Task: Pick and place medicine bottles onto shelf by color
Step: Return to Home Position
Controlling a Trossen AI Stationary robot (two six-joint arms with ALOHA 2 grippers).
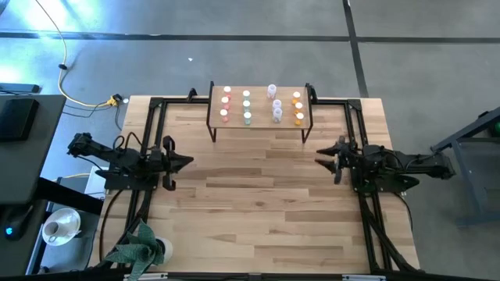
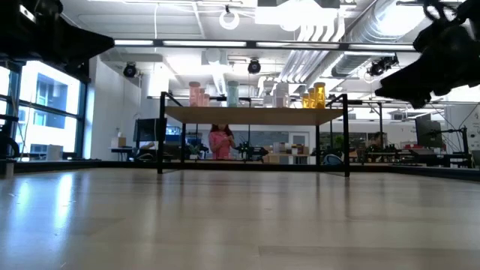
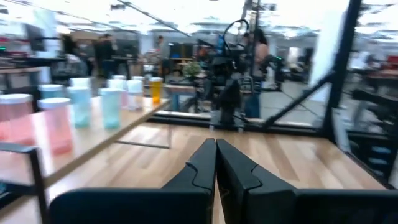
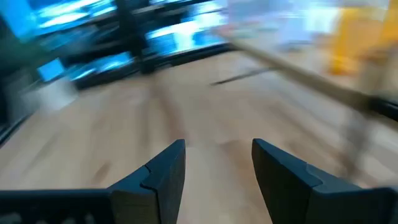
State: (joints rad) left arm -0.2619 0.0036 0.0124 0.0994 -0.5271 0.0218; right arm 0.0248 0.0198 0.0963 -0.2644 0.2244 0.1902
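Twelve white-capped medicine bottles [image 1: 247, 117] are standing colour-grouped on the light-wood shelf [image 1: 260, 109], sorting seemingly finished; left gripper [image 1: 191, 162] pressing together, right gripper [image 1: 320, 158] spreading empty.

Open worktop [image 1: 258, 187] stretches between the left arm [image 1: 125, 160] and the right arm [image 1: 391, 165]. At its far edge stands the shelf [image 1: 260, 109], topped with rows of bottles [image 1: 247, 117].

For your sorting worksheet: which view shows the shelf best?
High view: the whole shelf top and all bottles show. Low view sees it edge-on; left wrist, one end; right wrist, a blurred edge.
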